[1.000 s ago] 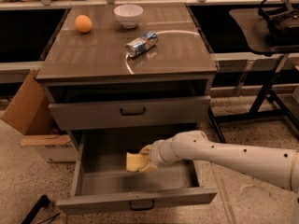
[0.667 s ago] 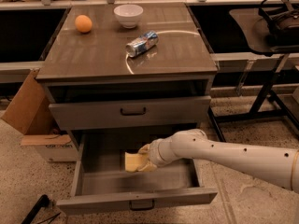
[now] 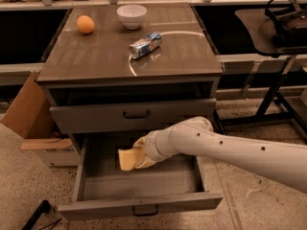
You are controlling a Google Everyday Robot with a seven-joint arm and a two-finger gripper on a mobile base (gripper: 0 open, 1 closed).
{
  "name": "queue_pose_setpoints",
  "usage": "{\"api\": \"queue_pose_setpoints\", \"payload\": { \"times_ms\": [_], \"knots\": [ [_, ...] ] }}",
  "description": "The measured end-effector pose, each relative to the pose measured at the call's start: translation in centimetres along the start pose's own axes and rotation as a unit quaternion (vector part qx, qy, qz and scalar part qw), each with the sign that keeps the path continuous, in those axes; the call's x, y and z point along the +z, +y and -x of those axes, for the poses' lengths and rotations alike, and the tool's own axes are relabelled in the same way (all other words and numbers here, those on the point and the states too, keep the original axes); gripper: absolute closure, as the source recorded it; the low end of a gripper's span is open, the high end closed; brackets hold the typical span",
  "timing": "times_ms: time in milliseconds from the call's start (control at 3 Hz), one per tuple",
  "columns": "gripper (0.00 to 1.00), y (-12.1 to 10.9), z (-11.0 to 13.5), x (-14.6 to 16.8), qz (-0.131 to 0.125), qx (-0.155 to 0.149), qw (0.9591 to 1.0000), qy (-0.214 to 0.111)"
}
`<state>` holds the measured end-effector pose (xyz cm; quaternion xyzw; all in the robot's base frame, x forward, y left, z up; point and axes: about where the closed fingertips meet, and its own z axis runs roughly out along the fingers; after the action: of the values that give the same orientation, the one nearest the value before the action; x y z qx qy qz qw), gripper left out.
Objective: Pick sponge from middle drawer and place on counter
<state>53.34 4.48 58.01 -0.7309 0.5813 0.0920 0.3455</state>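
The pale-yellow sponge (image 3: 125, 159) is inside the open middle drawer (image 3: 139, 206), the lowest grey tray of the cabinet. My gripper (image 3: 138, 155) reaches into the drawer from the right on its white arm and is shut on the sponge's right side, holding it well above the drawer floor. The glossy brown-grey counter (image 3: 100, 56) lies above, on top of the cabinet. The right side of the sponge is hidden by my fingers.
On the counter are an orange fruit (image 3: 85, 24), a white bowl (image 3: 131, 16) and a lying can (image 3: 145, 44). A shut drawer (image 3: 134, 115) sits above the open one. A cardboard box (image 3: 29, 114) stands left; a dark side table (image 3: 273, 28) stands right.
My gripper and the sponge have shifted a little left and well up inside the drawer. Nothing on the counter has moved.
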Motion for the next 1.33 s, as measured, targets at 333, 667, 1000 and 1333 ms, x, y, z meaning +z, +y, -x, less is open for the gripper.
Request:
{"api": "queue_pose_setpoints", "payload": {
  "times_ms": [333,667,1000,1333],
  "knots": [
    [1.00,-2.3,3.5,-3.3,-0.017,-0.049,0.9986,0.013],
    [1.00,-2.5,3.7,-3.5,-0.017,-0.052,0.9985,0.012],
    [1.00,-4.5,5.7,-5.6,-0.024,-0.085,0.9961,-0.004],
    [1.00,-7.7,8.9,-8.8,-0.038,-0.135,0.9900,-0.008]
  ]
}}
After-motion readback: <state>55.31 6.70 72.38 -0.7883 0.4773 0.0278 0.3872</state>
